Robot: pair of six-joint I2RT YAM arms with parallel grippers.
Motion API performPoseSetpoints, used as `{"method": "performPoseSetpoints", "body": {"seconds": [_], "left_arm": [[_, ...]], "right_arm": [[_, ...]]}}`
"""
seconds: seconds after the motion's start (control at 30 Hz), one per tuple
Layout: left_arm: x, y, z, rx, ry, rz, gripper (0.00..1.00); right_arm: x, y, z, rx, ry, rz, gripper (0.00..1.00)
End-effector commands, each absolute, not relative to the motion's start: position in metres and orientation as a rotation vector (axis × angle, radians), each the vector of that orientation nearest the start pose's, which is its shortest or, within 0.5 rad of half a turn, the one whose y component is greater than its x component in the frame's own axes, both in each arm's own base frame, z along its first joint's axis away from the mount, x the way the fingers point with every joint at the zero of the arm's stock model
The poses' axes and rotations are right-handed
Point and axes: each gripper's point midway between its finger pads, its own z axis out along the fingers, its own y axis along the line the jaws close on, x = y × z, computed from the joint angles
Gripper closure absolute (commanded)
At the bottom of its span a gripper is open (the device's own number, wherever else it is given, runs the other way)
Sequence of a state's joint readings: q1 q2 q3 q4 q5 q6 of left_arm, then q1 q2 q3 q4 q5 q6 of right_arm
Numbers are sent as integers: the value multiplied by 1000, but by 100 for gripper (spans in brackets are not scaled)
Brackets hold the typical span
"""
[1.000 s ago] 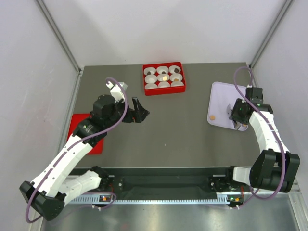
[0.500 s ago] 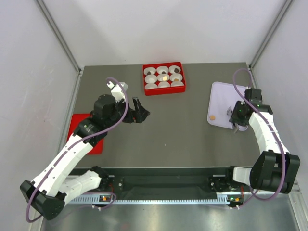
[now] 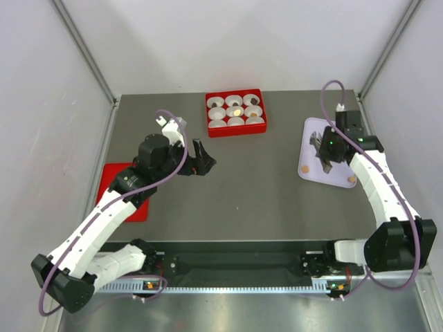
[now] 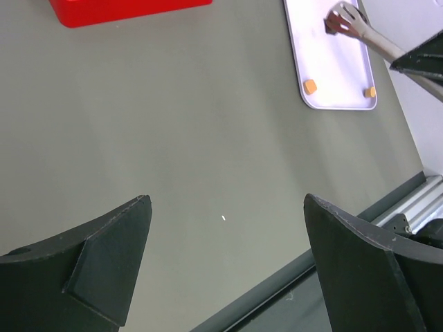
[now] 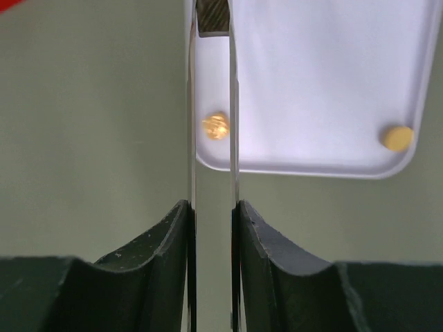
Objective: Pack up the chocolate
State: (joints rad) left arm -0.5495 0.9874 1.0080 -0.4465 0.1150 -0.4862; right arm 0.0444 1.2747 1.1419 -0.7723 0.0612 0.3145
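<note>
Grey matte table (image 3: 277, 200) between pale walls carries a red rectangular tray (image 3: 209, 117) of nine white fluted paper cups (image 3: 217, 124) at the middle of its far edge, and a pale lavender flat tray (image 3: 331, 173) near its right edge. Several cups already hold small round chocolates (image 3: 235, 112), dark brown or tan. On the lavender tray a tan chocolate (image 5: 216, 125) lies loose at the near left corner and a second tan chocolate (image 5: 397, 136) at the near right corner. The right gripper (image 5: 212, 207) hovers over that tray with its jaws pressed together on thin metal tweezers (image 5: 233, 83), whose tips pinch a dark brown piece (image 5: 211, 19), apparently another chocolate. The left gripper (image 4: 225, 259) hangs above bare table left of centre, fingers spread wide and holding nothing. A flat red panel (image 3: 107, 180) lies near the left edge under its arm.

These sweets look tiny, light and smooth, so they will likely skid or pop out of metal tips. They seem best pinched across the rim with gentle pressure, since a hard squeeze may chip or mark them, and a tilt could drop one
</note>
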Motion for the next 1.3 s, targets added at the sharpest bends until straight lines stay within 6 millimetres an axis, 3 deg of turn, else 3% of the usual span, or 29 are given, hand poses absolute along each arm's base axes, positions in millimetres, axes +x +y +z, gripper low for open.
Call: {"method": "performPoseSetpoints", "body": {"seconds": [0.0, 0.07, 0.1, 0.17, 0.2, 0.33, 0.47, 0.6, 0.77, 0.97, 1.13, 1.27], "left_arm": [[269, -204, 294, 148, 1978, -753, 4], [269, -202, 296, 146, 1972, -746, 4], [269, -201, 298, 145, 1966, -743, 4], [269, -200, 300, 141, 1961, -739, 4], [267, -199, 302, 138, 1958, -737, 4], [264, -193, 305, 131, 1950, -721, 4], [261, -186, 307, 124, 1943, -696, 4], [260, -183, 310, 117, 1930, -685, 4], [259, -183, 308, 123, 1944, -685, 4], [259, -184, 305, 123, 1945, -687, 4], [260, -182, 303, 120, 1947, -673, 4], [261, -182, 302, 122, 1953, -667, 4]], "right_arm": [[352, 64, 220, 268, 2296, 177, 75], [370, 91, 233, 233, 2251, 226, 75], [378, 117, 243, 174, 2214, 278, 75], [397, 148, 252, 138, 2181, 340, 75], [405, 173, 263, 93, 2133, 395, 75], [435, 227, 273, 9, 2067, 457, 75], [463, 272, 266, -81, 2029, 484, 74], [474, 308, 255, -178, 2004, 494, 73], [486, 333, 232, -239, 2012, 489, 70], [499, 347, 199, -262, 2043, 465, 69], [506, 354, 182, -286, 2058, 448, 68], [510, 355, 179, -280, 2062, 445, 65]]}}
